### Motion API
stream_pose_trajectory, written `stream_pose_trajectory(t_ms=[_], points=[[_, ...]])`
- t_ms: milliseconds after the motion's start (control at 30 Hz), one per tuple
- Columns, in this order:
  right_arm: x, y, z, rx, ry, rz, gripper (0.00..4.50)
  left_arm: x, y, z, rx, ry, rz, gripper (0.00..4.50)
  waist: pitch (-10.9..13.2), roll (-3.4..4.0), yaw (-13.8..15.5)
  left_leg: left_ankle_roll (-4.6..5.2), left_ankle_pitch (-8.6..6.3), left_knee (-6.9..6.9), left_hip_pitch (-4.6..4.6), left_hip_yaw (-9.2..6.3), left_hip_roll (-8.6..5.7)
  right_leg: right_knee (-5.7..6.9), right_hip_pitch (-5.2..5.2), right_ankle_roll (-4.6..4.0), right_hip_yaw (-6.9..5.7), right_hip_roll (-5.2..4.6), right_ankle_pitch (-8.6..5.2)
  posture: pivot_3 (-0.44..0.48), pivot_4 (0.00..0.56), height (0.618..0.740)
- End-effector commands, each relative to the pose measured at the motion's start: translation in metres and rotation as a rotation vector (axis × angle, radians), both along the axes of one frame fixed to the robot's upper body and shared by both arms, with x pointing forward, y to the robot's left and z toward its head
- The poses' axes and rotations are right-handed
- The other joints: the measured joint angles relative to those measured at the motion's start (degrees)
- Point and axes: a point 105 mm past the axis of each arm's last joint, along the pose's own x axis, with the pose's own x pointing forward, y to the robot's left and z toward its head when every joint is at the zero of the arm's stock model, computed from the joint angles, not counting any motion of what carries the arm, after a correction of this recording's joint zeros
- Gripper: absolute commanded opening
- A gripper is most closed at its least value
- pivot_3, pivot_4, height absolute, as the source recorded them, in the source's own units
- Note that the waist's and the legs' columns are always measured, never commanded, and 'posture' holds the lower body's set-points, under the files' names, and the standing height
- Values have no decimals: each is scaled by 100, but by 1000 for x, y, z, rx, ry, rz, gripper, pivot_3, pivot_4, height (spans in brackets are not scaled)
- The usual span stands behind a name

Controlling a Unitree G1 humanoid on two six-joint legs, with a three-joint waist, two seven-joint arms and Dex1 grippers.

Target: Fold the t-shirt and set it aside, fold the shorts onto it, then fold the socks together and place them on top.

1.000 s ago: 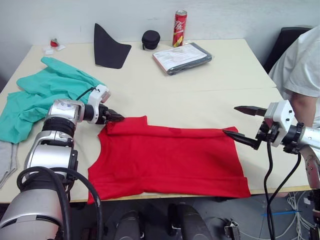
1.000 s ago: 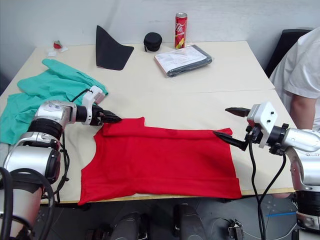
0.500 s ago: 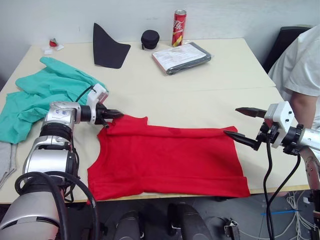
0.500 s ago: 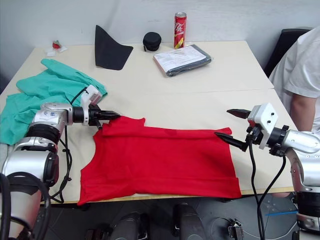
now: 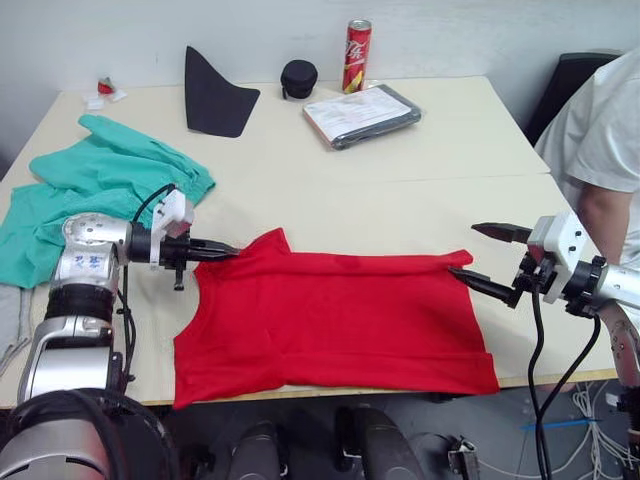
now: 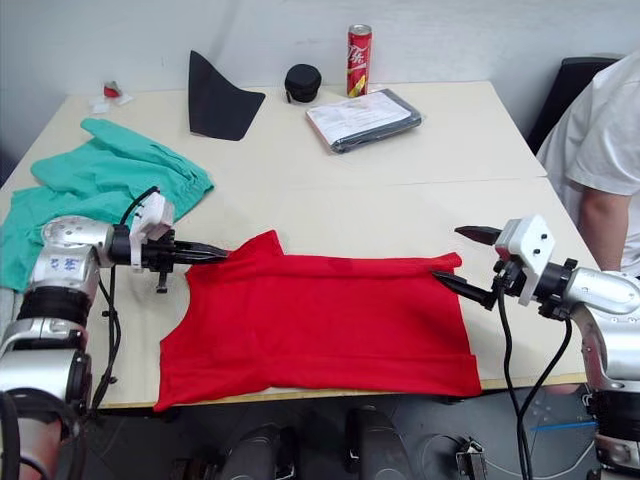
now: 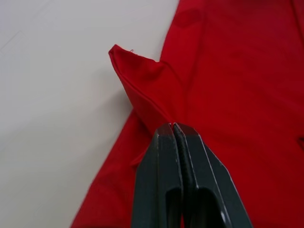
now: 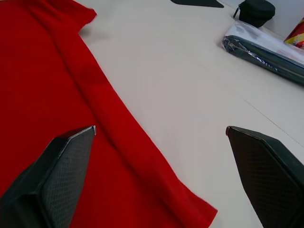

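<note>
Shirt [image 5: 335,315] lies half folded. Left gripper [image 5: 228,249] pinches its corner; right gripper [image 5: 478,257] gapes empty. Shorts [image 5: 90,195] and socks wait.

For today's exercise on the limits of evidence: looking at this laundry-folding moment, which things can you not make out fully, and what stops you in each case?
- The socks: cut off by the left eye view's edge; count and lie unclear.
- The shorts: one end hidden behind the left gripper's arm.
- The t-shirt: folded over itself.
- The can: label too small to read.
- A person's sleeve: cut off by the frame edge.
</note>
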Motion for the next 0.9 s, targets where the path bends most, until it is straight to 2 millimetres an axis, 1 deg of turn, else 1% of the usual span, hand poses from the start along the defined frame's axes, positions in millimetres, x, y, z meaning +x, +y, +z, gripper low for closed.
stream_pose_trajectory(t_ms=[33, 100, 200, 333, 433, 567, 733, 900], points=[[-4, -7, 9, 1, -49, -21, 4500, -17, 3, 10, 47, -159, -89, 39, 0, 0, 1, 1, 0, 2, 1, 0, -1, 1, 1, 0, 1, -3, 0, 0, 150, 740], [-5, -9, 5, -3, -38, -27, 4500, -26, 3, 4, 73, -204, -110, 39, -1, 1, 3, 4, -2, 5, 1, -1, -2, 1, 3, 0, 1, -5, 0, 0, 150, 740], [-6, -12, 0, 0, -26, -41, 4500, -32, 2, 1, 72, -271, -114, 39, 0, 1, 8, 5, -3, 5, 1, -4, -1, 2, 4, 0, 1, -4, 0, 0, 150, 740], [-6, -15, -6, 9, -12, -62, 4500, -44, 0, -8, 104, -300, -155, 39, -1, 1, 5, 6, -3, 5, 3, -4, -2, 1, 5, 1, 1, -4, 0, 0, 150, 740], [-9, -18, -12, 13, 4, -80, 4500, -49, 1, -10, 147, -375, -180, 39, -1, 1, 5, 6, -3, 2, 3, -4, -1, 0, 5, 1, 1, -3, 0, 0, 150, 740], [-12, -23, -20, 16, 26, -105, 4500, -60, 1, -15, 239, -450, -268, 39, -1, 1, 5, 6, -3, 1, 3, -4, -1, -1, 5, 1, 1, -3, 0, 0, 150, 740], [-15, -26, -27, 19, 52, -122, 4500, -65, 6, -24, 318, -475, -311, 39, -1, 1, 1, 7, -4, -9, 6, -3, -1, -5, 5, 1, 1, -2, 0, 0, 150, 740], [-17, -28, -37, 17, 83, -136, 4500, -65, 7, -30, 335, -474, -305, 39, -2, 2, 1, 7, -4, -17, 7, -2, -2, -12, 5, 1, 1, -2, 0, 0, 150, 740]])
